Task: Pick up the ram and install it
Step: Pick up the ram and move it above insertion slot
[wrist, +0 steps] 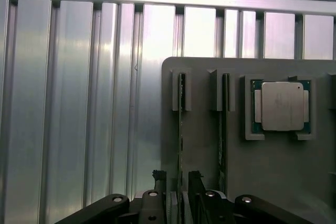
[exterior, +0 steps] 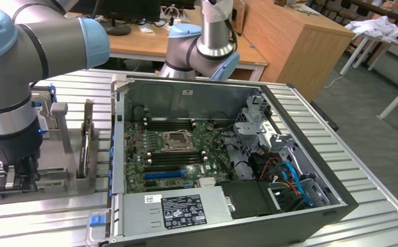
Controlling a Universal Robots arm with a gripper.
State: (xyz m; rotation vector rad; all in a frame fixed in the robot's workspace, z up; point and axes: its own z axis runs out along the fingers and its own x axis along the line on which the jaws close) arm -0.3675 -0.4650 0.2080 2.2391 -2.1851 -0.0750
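Exterior view: the arm (exterior: 20, 77) fills the upper left of the frame and reaches down to the lower left. There the hand (exterior: 17, 182) hangs low over a grey holder (exterior: 61, 177) on the ribbed metal bench (exterior: 48, 218). From this side I cannot tell how wide its fingers stand. To the exterior view's right of the hand, a thin stick (exterior: 86, 146) stands on edge between the holder's grey posts. Just beside the holder, in the middle of the frame, lies an open computer case (exterior: 336, 206). Its green motherboard (exterior: 178, 154) faces up, and a labelled power supply (exterior: 184, 210) sits at the near end. None of the long black slots visibly holds a green board.

Wrist view: the ram (wrist: 181, 124) shows edge-on as a narrow dark line, seated upright in its slot of the holder. The hand is released. Its two dark fingers (wrist: 159, 178) stand one on each side of the ram's near end, with a little gap on both sides and no contact that I can see. A second stick (wrist: 224, 129) stands parallel in the next slot. Beyond it a silver-capped processor (wrist: 282, 106) lies flat in its own recess. The bench's pale ribs run alongside the holder.
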